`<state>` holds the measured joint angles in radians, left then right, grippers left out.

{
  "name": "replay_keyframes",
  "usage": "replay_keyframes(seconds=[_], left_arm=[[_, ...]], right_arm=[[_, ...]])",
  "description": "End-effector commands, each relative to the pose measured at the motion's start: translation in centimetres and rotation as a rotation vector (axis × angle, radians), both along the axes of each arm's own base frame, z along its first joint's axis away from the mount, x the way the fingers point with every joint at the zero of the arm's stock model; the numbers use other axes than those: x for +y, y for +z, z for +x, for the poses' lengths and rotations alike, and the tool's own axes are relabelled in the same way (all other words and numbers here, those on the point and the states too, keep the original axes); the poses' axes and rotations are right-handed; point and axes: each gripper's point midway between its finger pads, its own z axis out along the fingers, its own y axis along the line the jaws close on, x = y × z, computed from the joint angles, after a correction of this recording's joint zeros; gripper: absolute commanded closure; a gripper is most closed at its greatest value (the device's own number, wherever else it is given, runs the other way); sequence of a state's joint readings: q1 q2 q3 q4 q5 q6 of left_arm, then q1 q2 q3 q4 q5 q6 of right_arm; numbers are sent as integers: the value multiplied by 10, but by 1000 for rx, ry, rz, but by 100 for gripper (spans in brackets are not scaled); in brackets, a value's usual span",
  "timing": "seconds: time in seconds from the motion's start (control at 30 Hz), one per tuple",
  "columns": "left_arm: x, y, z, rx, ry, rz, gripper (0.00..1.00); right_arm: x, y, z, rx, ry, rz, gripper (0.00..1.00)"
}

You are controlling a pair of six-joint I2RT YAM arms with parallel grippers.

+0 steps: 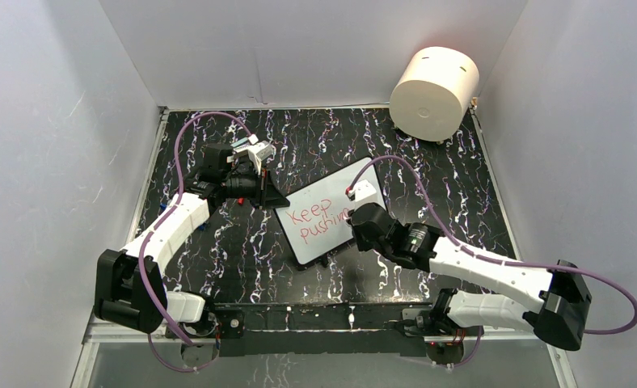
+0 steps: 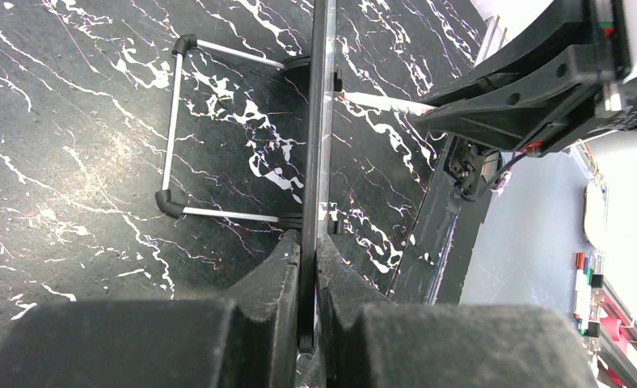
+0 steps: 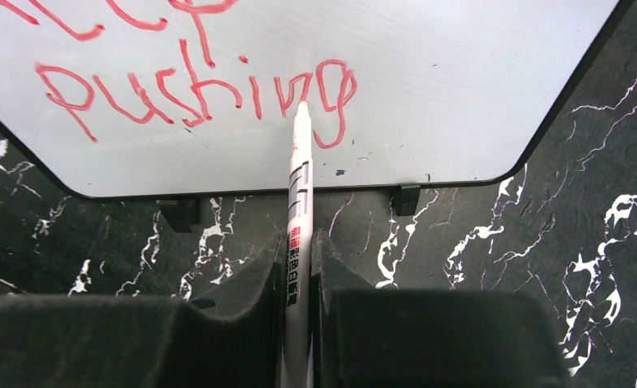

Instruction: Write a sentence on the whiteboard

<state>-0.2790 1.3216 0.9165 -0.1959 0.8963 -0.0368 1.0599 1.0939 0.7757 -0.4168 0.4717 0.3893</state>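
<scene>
The whiteboard (image 1: 341, 191) stands tilted at the middle of the black marbled table. Red writing, the sentence (image 1: 318, 221), reads "Keep pushing" in two slanted lines. My left gripper (image 1: 272, 196) is shut on the board's left edge. In the left wrist view that rim (image 2: 316, 137) runs edge-on between the fingertips of the left gripper (image 2: 308, 245). My right gripper (image 3: 299, 246) is shut on a white marker (image 3: 298, 190). The marker's tip is just off the board by the "g" of "pushing" (image 3: 194, 93). From above, the right gripper (image 1: 354, 223) hangs over the board's right part.
A cream cylinder (image 1: 434, 93) lies at the back right corner. White walls close in the table on three sides. The board's wire stand (image 2: 172, 133) rests on the table behind it. A black rail (image 1: 315, 319) with both arm bases runs along the near edge.
</scene>
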Motion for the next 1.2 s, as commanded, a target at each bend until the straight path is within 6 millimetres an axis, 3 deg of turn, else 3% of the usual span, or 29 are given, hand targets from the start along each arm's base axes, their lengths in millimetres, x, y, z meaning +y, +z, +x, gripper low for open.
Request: replay_keyframes(seconds=[0.0,0.7,1.17], left_arm=[[12,-32,1,62,57,123,100],[14,-30,4,44,75,132,100],[14,-31,5,50,91,130,100]], right_arm=[[3,18,6,-51,-16,73,100],[10,15,-16,26,10,81,100],[39,9,-38,69,62,67,100]])
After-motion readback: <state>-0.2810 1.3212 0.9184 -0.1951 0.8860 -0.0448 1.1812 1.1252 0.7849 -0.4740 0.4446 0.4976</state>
